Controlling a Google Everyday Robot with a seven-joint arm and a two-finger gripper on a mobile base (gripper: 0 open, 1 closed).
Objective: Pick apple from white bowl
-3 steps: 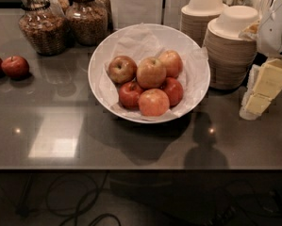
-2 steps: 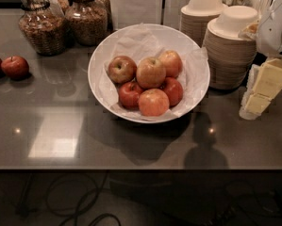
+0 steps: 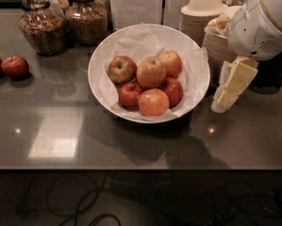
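Apples (image 3: pixel 153 101) number six in one white bowl (image 3: pixel 94 86), two at desk's (image 3: pixel 131 145) left edge; pincer (image 3: pixel 223 102), fully open, has edged nearer.

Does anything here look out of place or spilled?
Nothing is spilled. Only two red apples lie loose on the counter at far left, apart from the white bowl. The gripper hangs right of the bowl.

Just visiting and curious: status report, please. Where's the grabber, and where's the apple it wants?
Gripper right of white bowl, outside its rim. Apple mid-bowl, untouched. Five other apples crowd around it.
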